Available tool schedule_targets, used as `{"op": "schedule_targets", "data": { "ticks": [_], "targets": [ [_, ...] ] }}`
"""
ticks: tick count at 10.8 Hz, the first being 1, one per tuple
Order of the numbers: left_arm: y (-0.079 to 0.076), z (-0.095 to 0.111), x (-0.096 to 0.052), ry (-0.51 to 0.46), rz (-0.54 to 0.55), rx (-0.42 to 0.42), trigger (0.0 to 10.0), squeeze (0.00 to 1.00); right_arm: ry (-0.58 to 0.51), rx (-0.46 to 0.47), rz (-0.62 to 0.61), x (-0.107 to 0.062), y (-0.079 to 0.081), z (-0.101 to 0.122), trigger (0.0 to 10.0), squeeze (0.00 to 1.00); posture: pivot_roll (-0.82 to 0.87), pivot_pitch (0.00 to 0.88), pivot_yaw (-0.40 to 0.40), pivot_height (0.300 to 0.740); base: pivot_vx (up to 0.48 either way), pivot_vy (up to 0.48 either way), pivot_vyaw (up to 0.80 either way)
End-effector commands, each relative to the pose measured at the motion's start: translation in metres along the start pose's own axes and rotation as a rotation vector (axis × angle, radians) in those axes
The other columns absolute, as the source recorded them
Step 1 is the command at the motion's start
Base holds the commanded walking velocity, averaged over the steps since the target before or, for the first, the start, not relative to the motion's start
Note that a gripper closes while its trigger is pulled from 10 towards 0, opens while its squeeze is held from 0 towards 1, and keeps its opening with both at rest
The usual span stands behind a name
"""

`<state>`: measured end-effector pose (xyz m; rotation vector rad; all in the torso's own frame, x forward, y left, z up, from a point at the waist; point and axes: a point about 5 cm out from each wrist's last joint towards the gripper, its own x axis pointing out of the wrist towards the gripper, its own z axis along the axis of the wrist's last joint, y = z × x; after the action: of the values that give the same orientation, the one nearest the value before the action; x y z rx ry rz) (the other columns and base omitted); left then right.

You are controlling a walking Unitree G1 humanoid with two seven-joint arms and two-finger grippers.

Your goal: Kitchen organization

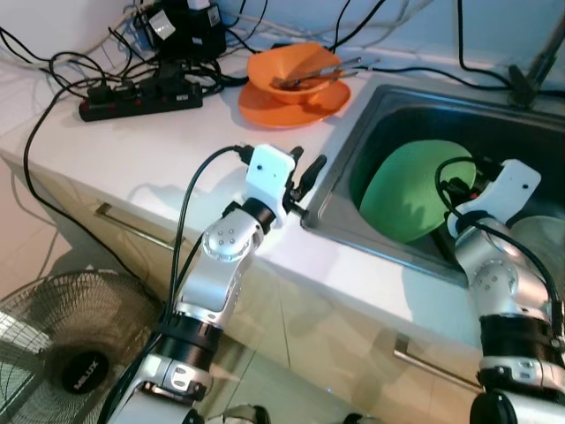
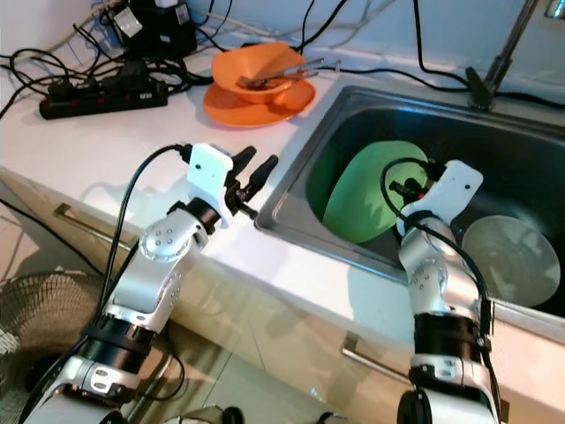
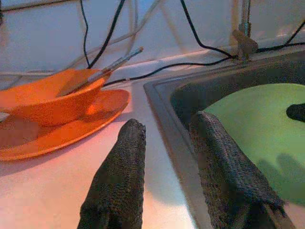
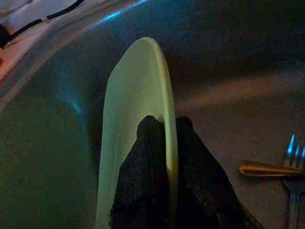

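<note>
The right gripper (image 4: pixel 164 131) pinches the rim of the round green plastic plate (image 1: pixel 410 190), standing on edge inside the steel sink (image 1: pixel 530 124). It could slip and bang down. The left gripper (image 3: pixel 164 157), open and empty, moves beside the sink.

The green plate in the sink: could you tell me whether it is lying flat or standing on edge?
On edge: the green plate stands tilted in the sink, its rim pinched between the right gripper fingers.
</note>
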<state>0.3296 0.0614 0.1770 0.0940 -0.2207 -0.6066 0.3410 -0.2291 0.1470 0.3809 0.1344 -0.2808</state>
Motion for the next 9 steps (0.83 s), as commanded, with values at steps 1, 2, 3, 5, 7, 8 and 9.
{"op": "schedule_targets", "data": {
  "ticks": [1,2,3,5,7,8,9],
  "targets": [
    [-0.001,-0.002,-0.002,0.017,-0.018,-0.01,10.0,0.0,-0.012,-0.011,0.058,0.001,0.013,0.0,10.0,0.0,0.07,0.064,0.06,0.74,0.0,0.0,0.0],
    [-0.014,-0.008,-0.004,0.059,-0.137,-0.111,10.0,0.0,-0.006,-0.025,0.071,0.002,0.018,-0.004,10.0,0.0,0.07,0.062,0.058,0.74,0.0,0.0,0.0],
    [-0.023,-0.011,-0.008,0.082,-0.24,-0.092,10.0,0.0,0.0,-0.025,0.077,0.003,0.02,-0.006,10.0,0.0,0.07,0.063,0.058,0.74,0.0,0.0,0.0],
    [-0.024,-0.016,-0.011,0.119,-0.264,-0.046,10.0,0.0,0.006,-0.02,0.086,0.004,0.021,-0.008,10.0,0.02,0.07,0.061,0.058,0.74,0.0,0.0,0.0],
    [-0.028,-0.016,-0.012,0.13,-0.282,-0.052,10.0,0.0,0.001,-0.02,0.102,0.004,0.025,-0.009,10.0,1.0,0.07,0.056,0.058,0.74,0.0,0.0,0.0],
    [-0.029,-0.017,-0.012,0.133,-0.287,-0.045,10.0,0.0,-0.011,-0.031,0.098,0.004,0.026,-0.008,10.0,0.23,0.07,0.056,0.059,0.74,0.0,0.0,0.0],
    [-0.029,-0.017,-0.012,0.133,-0.286,-0.042,10.0,0.0,-0.03,-0.054,0.09,0.004,0.025,-0.006,10.0,0.0,0.07,0.056,0.059,0.74,0.0,0.0,0.0]
  ]
}}
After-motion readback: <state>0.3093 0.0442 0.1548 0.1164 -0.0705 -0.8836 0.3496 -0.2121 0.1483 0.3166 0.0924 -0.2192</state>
